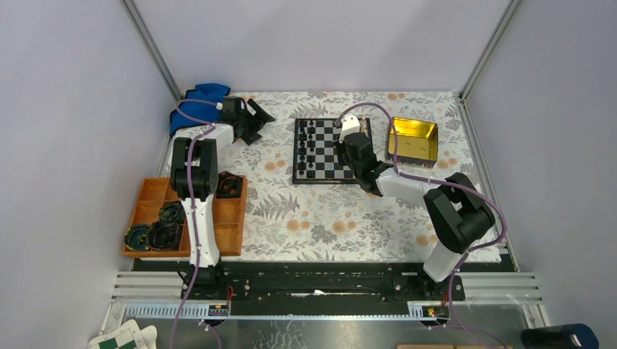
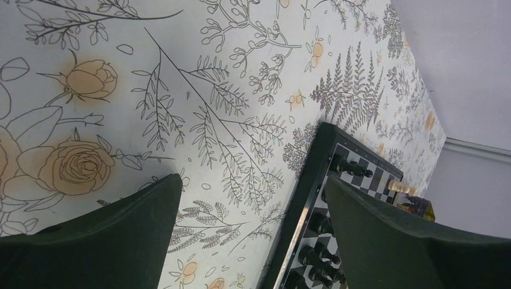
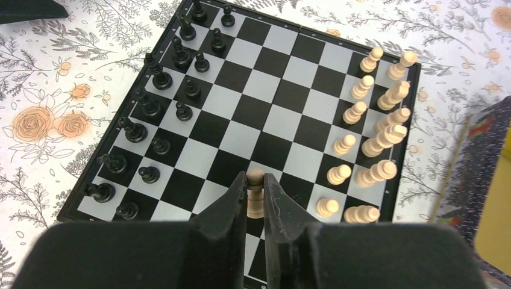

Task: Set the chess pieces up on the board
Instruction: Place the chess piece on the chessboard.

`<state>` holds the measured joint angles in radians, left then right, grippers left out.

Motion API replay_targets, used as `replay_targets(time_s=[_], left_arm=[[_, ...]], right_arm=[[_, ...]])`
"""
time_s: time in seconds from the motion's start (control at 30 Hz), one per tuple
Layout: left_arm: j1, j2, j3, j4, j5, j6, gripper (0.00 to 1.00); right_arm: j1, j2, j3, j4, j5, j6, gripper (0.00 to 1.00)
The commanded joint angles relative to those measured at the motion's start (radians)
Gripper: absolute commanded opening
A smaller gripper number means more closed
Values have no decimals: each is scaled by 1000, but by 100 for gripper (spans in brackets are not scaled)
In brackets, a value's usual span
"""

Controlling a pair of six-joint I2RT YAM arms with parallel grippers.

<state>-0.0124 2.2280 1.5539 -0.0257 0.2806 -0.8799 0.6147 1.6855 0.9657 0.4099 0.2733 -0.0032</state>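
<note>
The black-and-white board (image 1: 326,151) lies at the back middle of the table. In the right wrist view the board (image 3: 265,90) has black pieces (image 3: 161,81) in two rows on its left and pale pieces (image 3: 385,114) in two rows on its right. My right gripper (image 3: 255,180) is shut on a pale pawn (image 3: 255,194) and holds it over the board's near squares. It also shows in the top view (image 1: 356,149) over the board's right side. My left gripper (image 2: 253,211) is open and empty above the cloth, left of the board (image 2: 322,174).
A gold tin (image 1: 413,141) stands right of the board. An orange tray (image 1: 218,218) with dark round things sits at the left. A blue cloth (image 1: 198,98) lies at the back left. Grey walls close in the table.
</note>
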Motion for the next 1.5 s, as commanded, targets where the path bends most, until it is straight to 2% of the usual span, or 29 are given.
replay_targets(time_s=[0.0,0.9,1.23,1.47], left_arm=[[-8,5,-41,-146,-44,22,99],[-63,-29,-94,-48,-125,13,99],[-80,-36,-116,-7,-127,10,99],[-99,-19,-115,4,-133,12,99]], right_arm=[[9,39,-45,224,-38,46,0],[32,110,-283,594,-45,90,1],[59,101,-300,560,-22,106,5],[62,105,-321,579,-18,103,14]])
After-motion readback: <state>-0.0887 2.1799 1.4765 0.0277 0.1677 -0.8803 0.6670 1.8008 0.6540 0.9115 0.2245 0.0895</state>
